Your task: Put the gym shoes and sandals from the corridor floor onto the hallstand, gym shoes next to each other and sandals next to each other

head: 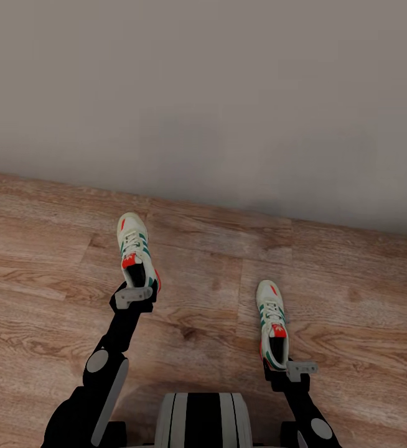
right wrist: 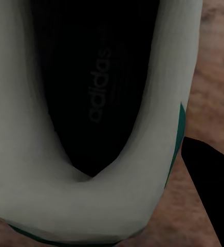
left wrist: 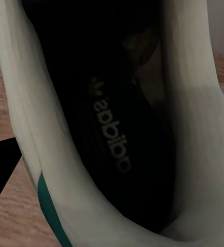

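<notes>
Two cream-white gym shoes with green side stripes and red-orange tongue patches are seen from the robot's head camera, toes pointing toward a plain grey wall (head: 203, 93). The left gym shoe (head: 134, 246) sits at the tip of the left gripper (head: 134, 297), its heel end against the grey bracket of the tool; the right gym shoe (head: 272, 320) sits the same way at the right gripper (head: 294, 370), nearer the robot and well apart from its mate. Each black arm reaches to a shoe's heel opening, and the tools appear closed on the heel rims, though the fingers themselves are partly hidden by the shoes.

Inside the left gym shoe (left wrist: 194, 128), the wrist camera reads the word "adidas" with a trefoil logo printed pale on the dark insole (left wrist: 112, 134); a green stripe marks the outer wall. The right wrist camera looks into the right gym shoe (right wrist: 19, 128) over its rounded heel rim, and the same "adidas" lettering runs along its black insole (right wrist: 99, 87).

Below lies the corridor floor (head: 353, 280), light brown planks with grain and knots, meeting the wall along a slanting line. Whether the shoes rest on the planks or hang just above them cannot be told. The robot's striped trunk (head: 203, 420) shows at the lower edge.
</notes>
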### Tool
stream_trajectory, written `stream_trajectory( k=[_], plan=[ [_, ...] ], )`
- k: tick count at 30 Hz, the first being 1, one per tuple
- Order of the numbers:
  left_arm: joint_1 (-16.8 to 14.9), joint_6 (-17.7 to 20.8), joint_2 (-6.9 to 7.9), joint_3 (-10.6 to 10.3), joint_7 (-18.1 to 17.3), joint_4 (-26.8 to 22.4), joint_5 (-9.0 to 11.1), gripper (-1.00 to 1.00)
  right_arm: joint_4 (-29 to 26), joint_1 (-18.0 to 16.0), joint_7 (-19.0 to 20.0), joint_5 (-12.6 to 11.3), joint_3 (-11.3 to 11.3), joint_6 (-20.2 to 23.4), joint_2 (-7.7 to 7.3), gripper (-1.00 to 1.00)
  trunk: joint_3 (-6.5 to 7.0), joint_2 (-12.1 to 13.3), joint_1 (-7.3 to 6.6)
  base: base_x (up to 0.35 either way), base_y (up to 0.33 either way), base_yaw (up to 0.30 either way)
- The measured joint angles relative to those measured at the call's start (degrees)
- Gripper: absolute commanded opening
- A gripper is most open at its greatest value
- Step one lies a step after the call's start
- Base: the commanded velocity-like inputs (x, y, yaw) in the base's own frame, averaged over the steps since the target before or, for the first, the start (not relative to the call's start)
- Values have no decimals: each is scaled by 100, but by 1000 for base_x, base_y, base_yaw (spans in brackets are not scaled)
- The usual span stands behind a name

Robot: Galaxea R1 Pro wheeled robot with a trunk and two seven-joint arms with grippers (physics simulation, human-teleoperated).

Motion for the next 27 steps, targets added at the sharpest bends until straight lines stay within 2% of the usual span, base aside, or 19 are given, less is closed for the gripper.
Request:
stream_trajectory(
  k=[21,27],
  plan=[
    [0,121,8,15,0,1,3,-100,-62,2,-1,27,25,7,26,-100,465,28,-54,0,0,0],
    [0,198,9,14,6,-57,3,-100,-358,30,6,17,32,8,39,-100,599,36,-70,0,0,0]
  ],
)
